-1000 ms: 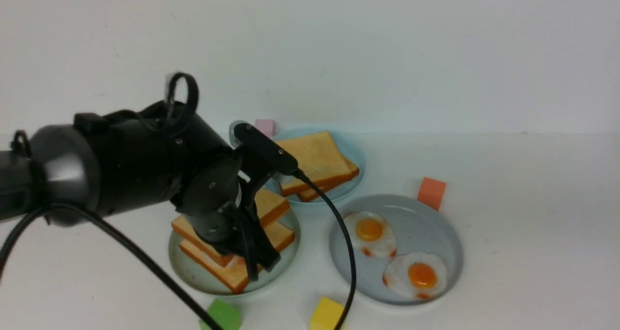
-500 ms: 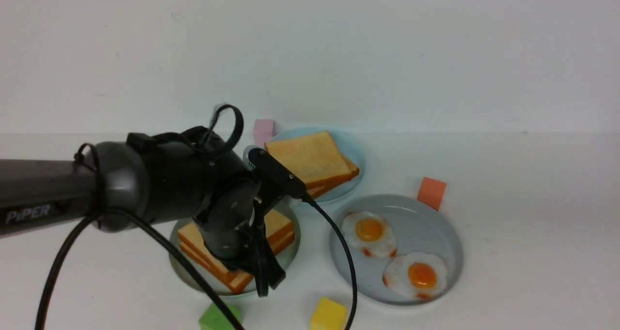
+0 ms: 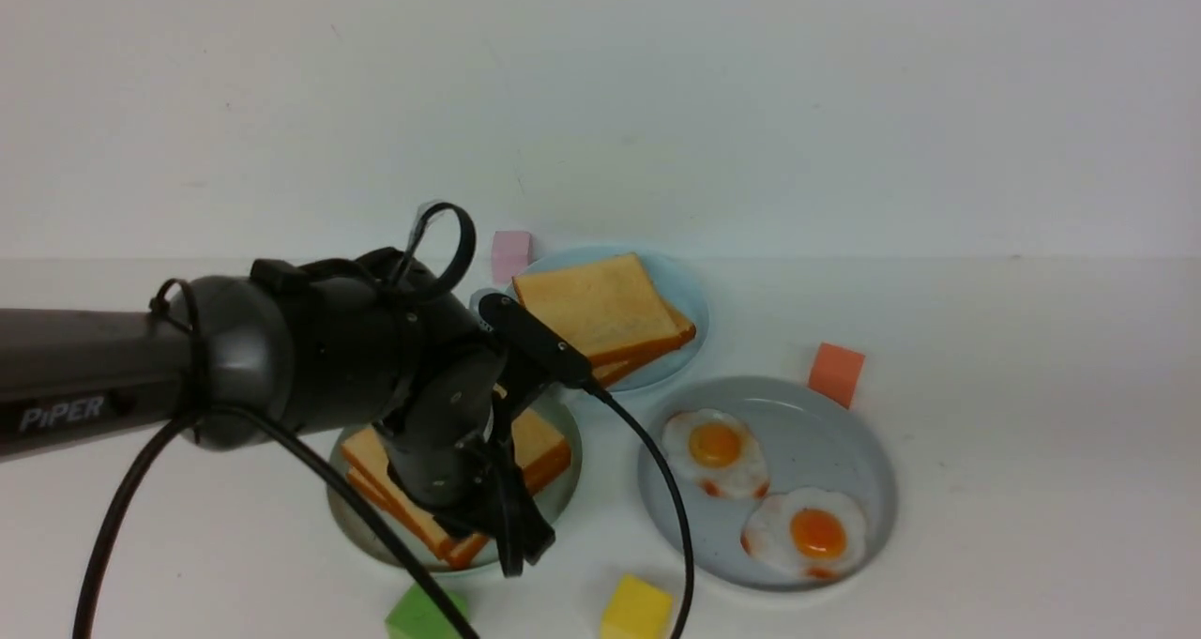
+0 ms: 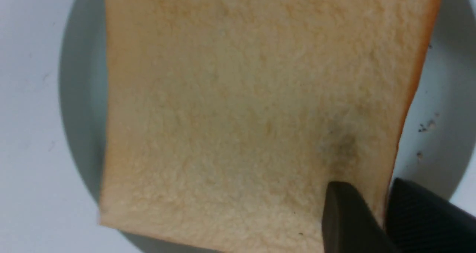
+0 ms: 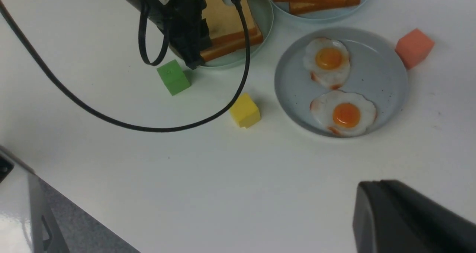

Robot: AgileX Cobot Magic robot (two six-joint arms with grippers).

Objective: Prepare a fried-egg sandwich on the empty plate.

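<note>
The pale mint-green plate (image 3: 565, 489) holds two stacked toast slices (image 3: 544, 447); no egg shows between them. My left gripper (image 3: 511, 538) is low over the plate's front. In the left wrist view its fingers (image 4: 375, 195) are opening at the edge of the top toast slice (image 4: 238, 108), which lies flat over the plate (image 4: 74, 97). The right wrist view shows the same stack (image 5: 227, 33) under the left gripper (image 5: 193, 59). My right gripper (image 5: 366, 197) shows only there, shut and empty, high above the table near its front.
A light-blue plate (image 3: 692, 306) behind holds another toast pile (image 3: 596, 306). A grey-blue plate (image 3: 835, 447) on the right holds two fried eggs (image 3: 718, 447) (image 3: 816, 531). Pink (image 3: 511, 245), orange (image 3: 835, 372), yellow (image 3: 636, 609) and green (image 3: 418, 616) blocks lie around.
My left arm came down, and the tilted top toast slice now lies flat on the lower slice. In the last half second it has barely moved.
</note>
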